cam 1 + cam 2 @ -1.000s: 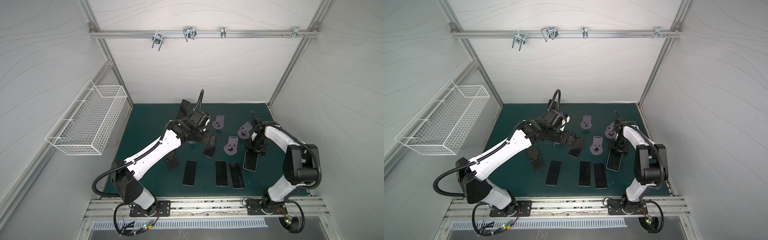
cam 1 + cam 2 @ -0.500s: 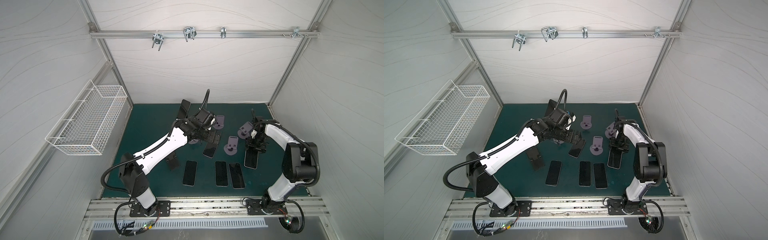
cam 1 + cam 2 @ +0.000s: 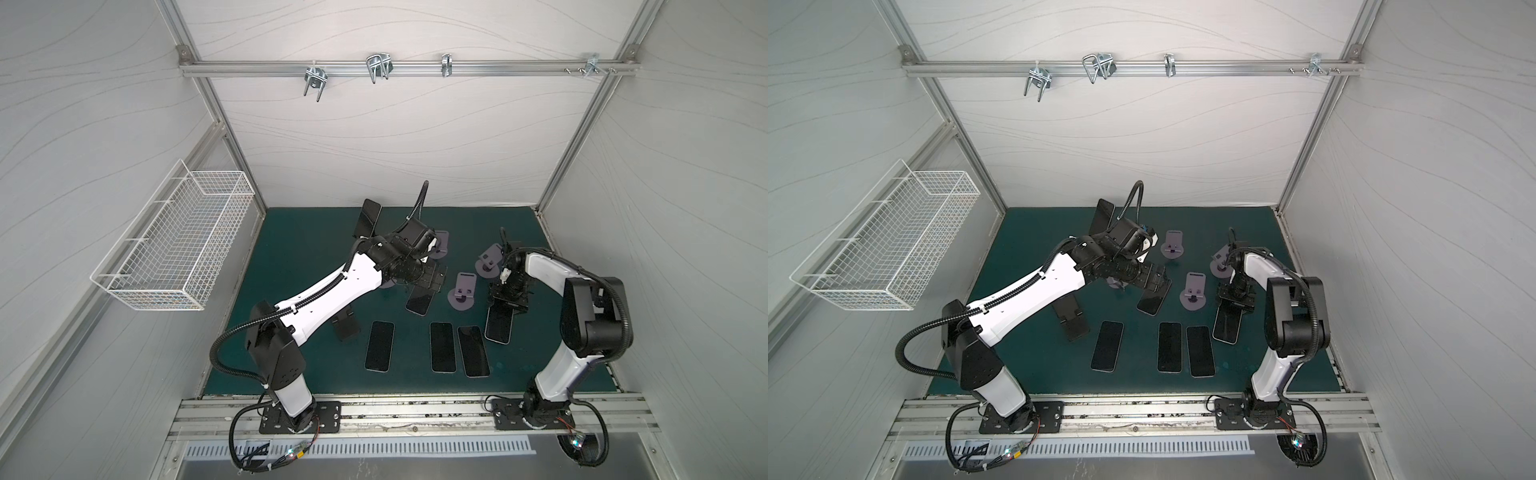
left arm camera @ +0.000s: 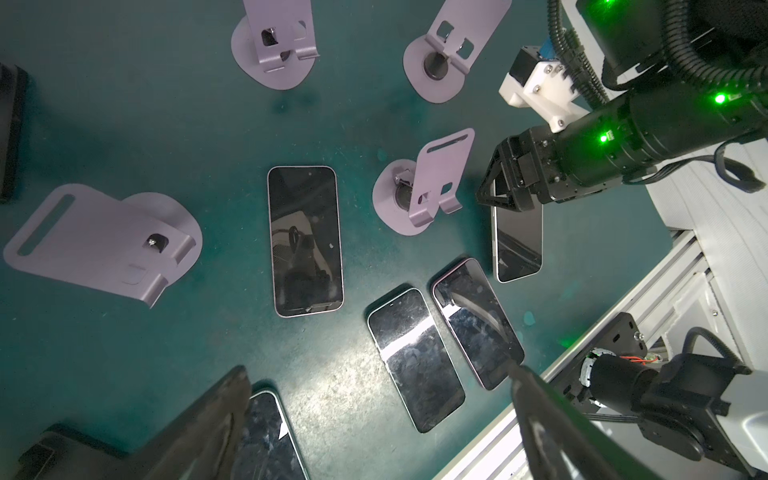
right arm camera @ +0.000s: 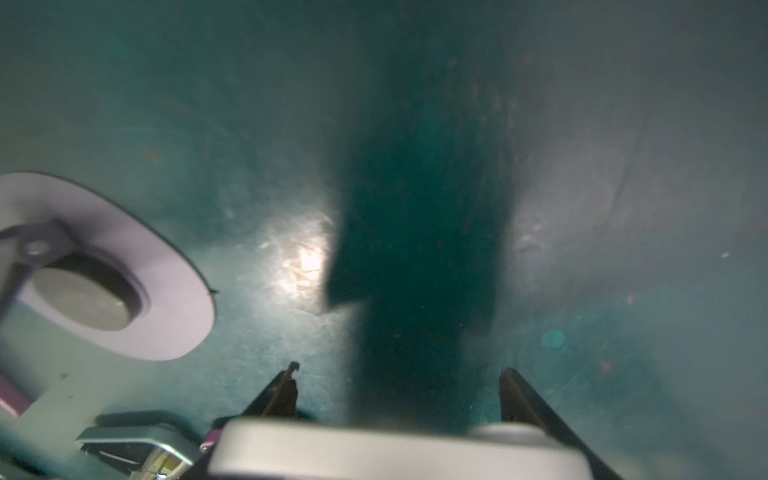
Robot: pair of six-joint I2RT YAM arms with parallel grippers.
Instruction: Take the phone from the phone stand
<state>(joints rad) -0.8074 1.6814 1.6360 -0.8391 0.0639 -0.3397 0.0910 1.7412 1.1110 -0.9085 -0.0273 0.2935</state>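
My right gripper (image 3: 508, 301) (image 4: 509, 195) is shut on the upper end of a dark-screened phone (image 3: 498, 328) (image 4: 517, 249), which slopes down toward the green mat. The right wrist view shows the phone's pale edge (image 5: 395, 449) lying between the two fingers. An empty purple phone stand (image 3: 461, 291) (image 4: 432, 183) is just left of that gripper, apart from the phone. My left gripper (image 3: 432, 279) (image 4: 378, 370) hangs wide open above the middle of the mat, holding nothing.
Several phones lie flat on the mat (image 3: 291, 257), among them one (image 3: 419, 301) below the left gripper and one (image 3: 379, 345) nearer the front. Two more purple stands (image 3: 490, 259) (image 3: 440, 243) are behind. A black stand (image 3: 347, 326) is at left. A wire basket (image 3: 178, 245) hangs on the left wall.
The left arm has stretched further right and toward the back, with its gripper still open. The right gripper and its phone have hardly moved.
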